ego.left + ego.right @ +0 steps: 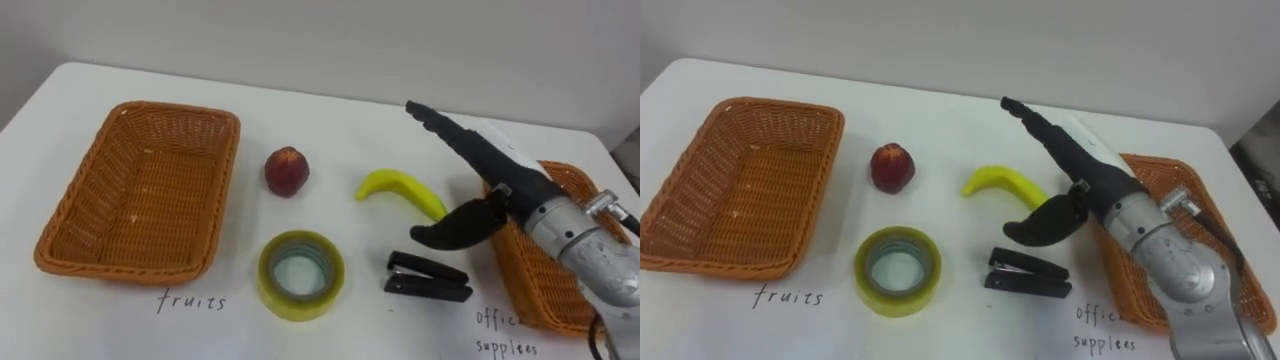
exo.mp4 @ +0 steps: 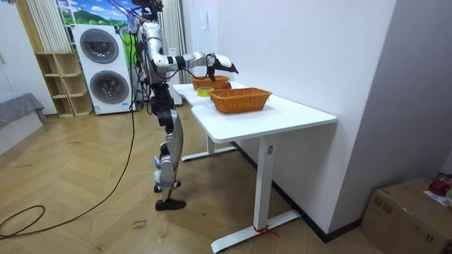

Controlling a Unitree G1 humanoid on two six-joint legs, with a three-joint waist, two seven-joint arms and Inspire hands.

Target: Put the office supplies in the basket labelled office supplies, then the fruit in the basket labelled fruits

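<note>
On the white table (image 1: 340,130) lie a red apple (image 1: 286,171), a yellow banana (image 1: 401,190), a roll of yellow tape (image 1: 301,274) and a black stapler (image 1: 428,277). My right hand (image 1: 478,172) hovers open over the banana's right end and above the stapler, fingers straight and thumb spread, holding nothing. The fruit basket (image 1: 140,190) at the left, labelled in handwriting, is empty. The office supplies basket (image 1: 555,262) at the right is partly hidden by my forearm. In the room view I stand at the table's long front side with the right hand (image 2: 220,63) stretched over it.
Handwritten labels mark the table in front of each basket. The table's back edge meets a white wall. In the room view, two washing machines (image 2: 106,67) and a wooden shelf (image 2: 58,81) stand behind me.
</note>
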